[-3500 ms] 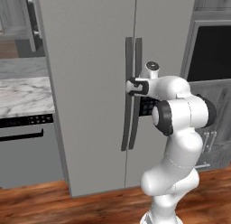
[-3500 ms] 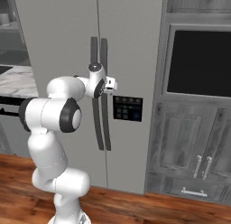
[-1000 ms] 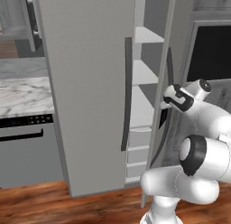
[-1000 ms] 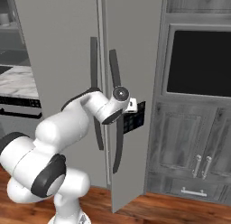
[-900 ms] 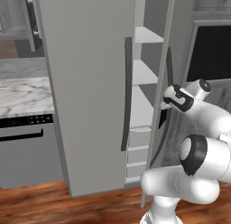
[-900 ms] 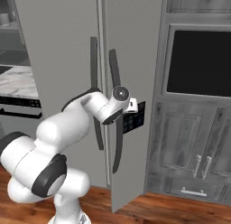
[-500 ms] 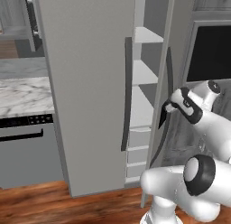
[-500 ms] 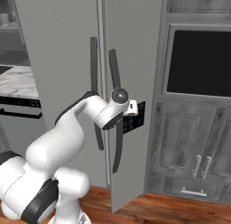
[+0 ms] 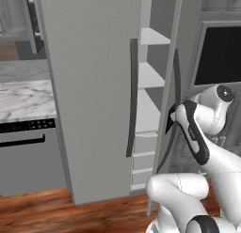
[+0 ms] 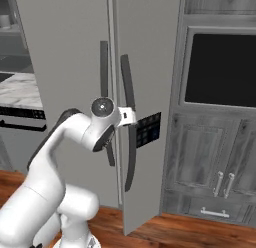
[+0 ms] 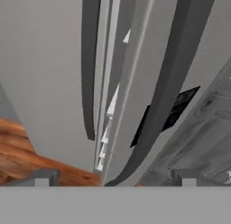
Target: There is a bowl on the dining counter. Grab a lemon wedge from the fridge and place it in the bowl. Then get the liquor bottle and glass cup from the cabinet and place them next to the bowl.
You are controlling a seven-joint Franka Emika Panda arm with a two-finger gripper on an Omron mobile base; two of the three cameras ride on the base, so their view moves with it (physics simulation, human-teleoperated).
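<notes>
- A marble counter (image 9: 21, 98) with grey veins sits at the far left of the left base view, with a dark appliance front (image 9: 26, 143) under its edge.
- Next to it stands the fridge (image 9: 89, 86), tall and light grey, its left door shut and carrying a long dark vertical handle (image 9: 132, 98).
- The fridge's right door (image 10: 145, 92) is swung partly out; through the gap the left base view shows pale shelves (image 9: 150, 77) and drawer fronts lower down. Nothing can be seen lying on the shelves.
- The right door's curved dark handle (image 10: 128, 137) runs down its front face, with the small dark button panel (image 10: 148, 129) just to its right.
- The gripper (image 10: 131, 113) is at that handle, about midway along its length. In the hand view the two finger tips (image 11: 41, 178) stand wide apart at the bottom corners, with the handle (image 11: 173, 78) running between them and clear of both. The claw is fully spread and grips nothing.
- In the left base view the dark button panel shows right by the opened door's edge.
- To the right of the fridge is a dark grey wood-grain unit with a black oven window (image 10: 220, 69) and lower doors with pale bar handles (image 10: 224, 184).
- Brown wooden floor (image 10: 200, 232) runs along the bottom.
</notes>
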